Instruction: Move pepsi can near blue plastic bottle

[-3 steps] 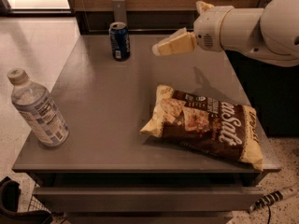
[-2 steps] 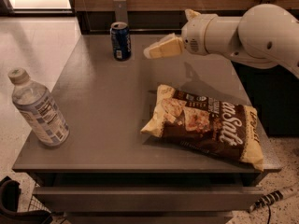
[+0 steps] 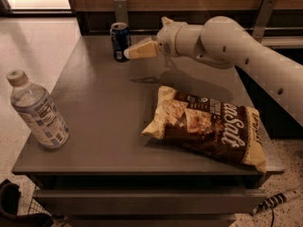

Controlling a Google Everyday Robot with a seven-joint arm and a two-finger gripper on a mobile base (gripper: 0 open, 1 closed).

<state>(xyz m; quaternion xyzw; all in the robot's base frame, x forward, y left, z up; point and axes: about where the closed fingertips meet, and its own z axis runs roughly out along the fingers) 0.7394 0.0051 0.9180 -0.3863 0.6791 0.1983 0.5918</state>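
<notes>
The pepsi can (image 3: 120, 41), dark blue with a silver top, stands upright at the far left of the grey table (image 3: 104, 103). The blue plastic bottle (image 3: 38, 111), clear with a white cap and a pale blue label, stands at the table's near left corner, far from the can. My gripper (image 3: 129, 54) reaches in from the right on a white arm. Its cream tip hangs just right of the can, at about the can's height and above the table.
A brown and cream snack bag (image 3: 208, 126) lies flat on the right half of the table. A dark wall with metal brackets (image 3: 120, 8) runs behind the table. Tiled floor lies to the left.
My gripper has moved left across the back of the table and now sits right beside the can. The can, bottle and bag have not moved.
</notes>
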